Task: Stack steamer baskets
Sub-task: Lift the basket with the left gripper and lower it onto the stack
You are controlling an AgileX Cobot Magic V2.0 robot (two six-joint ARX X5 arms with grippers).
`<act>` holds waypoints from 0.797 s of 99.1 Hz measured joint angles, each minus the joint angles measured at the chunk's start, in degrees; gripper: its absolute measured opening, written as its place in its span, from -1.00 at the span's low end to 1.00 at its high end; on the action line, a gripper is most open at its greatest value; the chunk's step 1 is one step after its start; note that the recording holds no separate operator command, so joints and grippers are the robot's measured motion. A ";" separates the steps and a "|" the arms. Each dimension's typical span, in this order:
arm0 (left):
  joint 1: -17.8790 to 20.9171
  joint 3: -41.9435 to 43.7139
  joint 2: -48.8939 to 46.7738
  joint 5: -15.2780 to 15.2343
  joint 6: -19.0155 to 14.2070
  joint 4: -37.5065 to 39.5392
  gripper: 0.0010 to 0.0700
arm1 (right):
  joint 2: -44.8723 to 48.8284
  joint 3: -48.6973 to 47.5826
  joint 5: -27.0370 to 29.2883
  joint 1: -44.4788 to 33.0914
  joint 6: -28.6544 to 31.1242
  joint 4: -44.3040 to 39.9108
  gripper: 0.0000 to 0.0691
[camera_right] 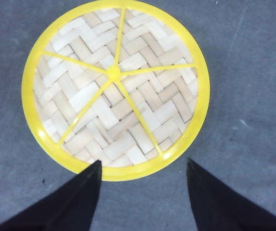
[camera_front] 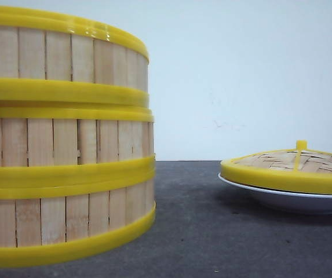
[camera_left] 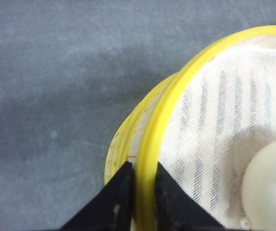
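Three steamer baskets stand stacked at the left of the front view: the top one [camera_front: 55,55], the middle one [camera_front: 61,142] and the bottom one [camera_front: 61,220]. Only a small dark bit of my left gripper shows in that view, at the top left corner. In the left wrist view my left gripper [camera_left: 145,175] is shut on the yellow top rim [camera_left: 176,91] of the upper basket, one finger outside and one inside. The rims of the lower baskets [camera_left: 121,139] peek out slightly offset. A white mesh cloth [camera_left: 224,115] lines the basket, with a pale round lump [camera_left: 270,187] on it. My right gripper [camera_right: 144,166] hangs open above the near edge of the lid [camera_right: 116,89].
The domed woven lid [camera_front: 287,165] with yellow rim and knob rests on a white shallow plate [camera_front: 293,202] at the right of the dark grey table [camera_front: 200,231]. A white wall stands behind.
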 joint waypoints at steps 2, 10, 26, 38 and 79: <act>0.02 0.00 0.22 0.33 0.00 0.24 -0.94 | 0.00 0.00 0.00 0.00 0.00 0.00 -0.03; 0.00 0.00 0.85 1.18 0.00 0.76 -0.94 | 0.00 0.00 0.00 0.00 0.00 0.00 -0.03; -0.09 0.00 2.14 1.11 0.04 1.09 -0.94 | 0.00 0.00 0.00 0.00 0.00 0.02 -0.03; -0.09 0.00 2.86 0.87 0.04 1.14 -0.94 | 0.00 0.00 0.00 0.00 0.00 0.07 -0.03; -0.09 0.00 2.99 0.72 0.04 1.53 -0.75 | 0.00 0.00 0.00 0.00 0.00 0.26 -0.03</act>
